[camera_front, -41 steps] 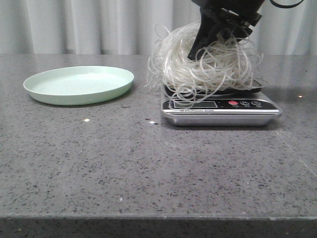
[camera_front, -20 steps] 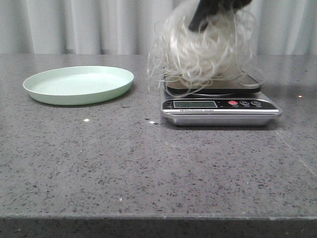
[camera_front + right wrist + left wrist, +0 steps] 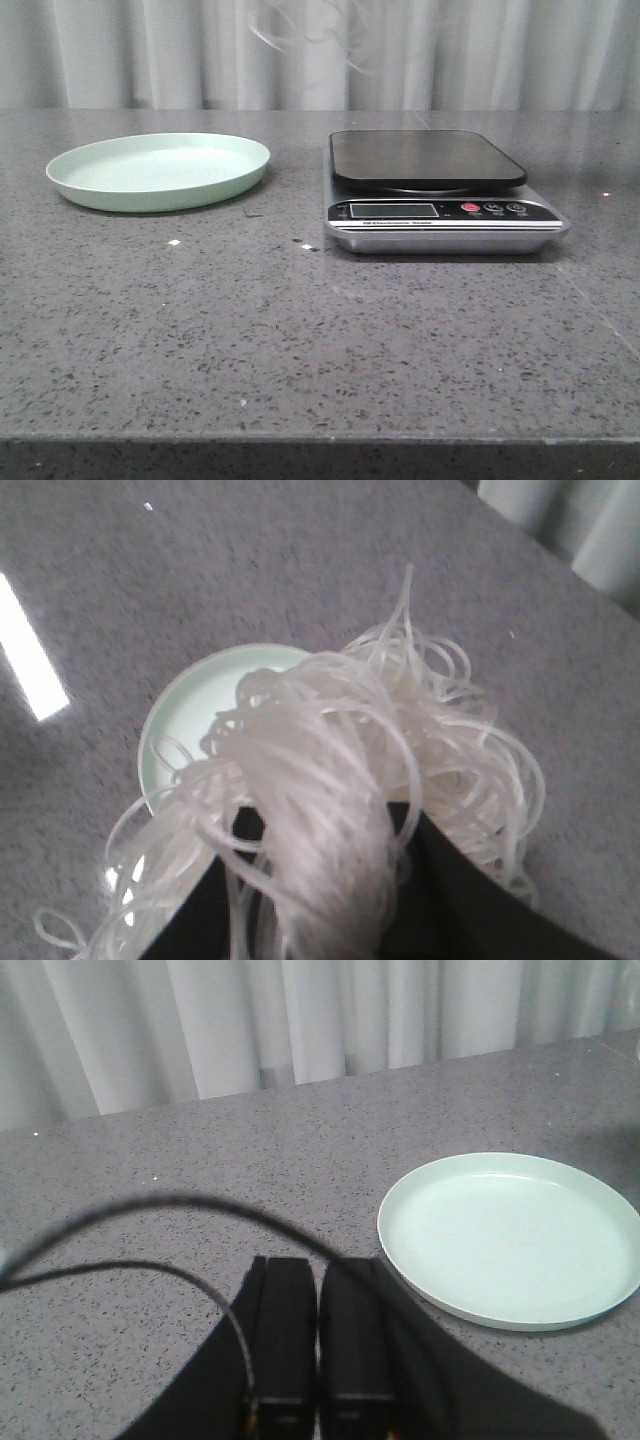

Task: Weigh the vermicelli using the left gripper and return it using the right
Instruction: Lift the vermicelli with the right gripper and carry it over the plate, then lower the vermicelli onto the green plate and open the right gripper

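**rig_op:** So, quick status from my end. The scale (image 3: 440, 195) has a bare platform, so I'd say the weighing half is done. The vermicelli (image 3: 330, 810) is up in the air, clamped in the right gripper (image 3: 320, 880); its dark fingers (image 3: 440, 900) poke out either side of the bundle with strands spilling all round. In the front view I only catch a few blurry wisps at the top edge.

**noodle_fan:** What's left then?

**rig_op:** Just the return, by my read. The pale green plate (image 3: 160, 170) sits empty toward the table's far left, and the right wrist camera shows it below, behind the hanging strands, so I'm roughly over it but not centred as far as I can tell.

**noodle_fan:** And the left arm?

**rig_op:** The left gripper (image 3: 318, 1335) has its fingers pressed together holding nothing, parked near the plate on the side away from the scale.

**noodle_fan:** Room to move?

**rig_op:** Plenty. The near half of the table (image 3: 300, 340) is open, with only a few crumbs. The scale is a little apart from the plate, just right of centre. My worry is loose strands draping over the plate rim when I let go.
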{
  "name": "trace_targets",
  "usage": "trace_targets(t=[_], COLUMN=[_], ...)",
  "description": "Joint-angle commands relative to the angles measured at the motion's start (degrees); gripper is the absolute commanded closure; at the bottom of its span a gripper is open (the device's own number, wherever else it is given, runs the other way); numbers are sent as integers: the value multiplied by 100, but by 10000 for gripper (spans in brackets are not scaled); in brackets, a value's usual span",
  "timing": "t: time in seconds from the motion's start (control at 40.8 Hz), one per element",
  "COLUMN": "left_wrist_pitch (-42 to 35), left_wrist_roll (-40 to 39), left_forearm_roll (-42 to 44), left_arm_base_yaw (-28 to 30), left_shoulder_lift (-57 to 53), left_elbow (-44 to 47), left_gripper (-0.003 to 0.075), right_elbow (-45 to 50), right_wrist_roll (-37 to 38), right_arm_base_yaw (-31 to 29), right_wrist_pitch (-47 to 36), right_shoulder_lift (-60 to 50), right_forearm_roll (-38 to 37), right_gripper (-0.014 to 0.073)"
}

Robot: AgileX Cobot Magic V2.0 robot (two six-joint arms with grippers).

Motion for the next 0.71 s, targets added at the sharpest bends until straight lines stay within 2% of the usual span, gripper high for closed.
trace_targets(t=[0.0,0.343,0.687], left_wrist_pitch=[-430,-430,-430], left_wrist_roll=[-59,-59,-59], left_forearm_roll=[-99,-99,-103], left_arm_base_yaw=[-46,-46,-46], left_shoulder_lift=[-10,-10,-10], left_elbow=[-156,-156,-156], left_gripper=[583,583,583], right_elbow=[-272,-287,-287], right_wrist_roll=[-76,-76,-76], right_arm_base_yaw=[224,1071,1223], right_wrist_pitch=[-731,-1805,-1973], right_shoulder_lift=[-150,804,1498], right_forearm_roll=[502,508,515], right_gripper=[442,442,442])
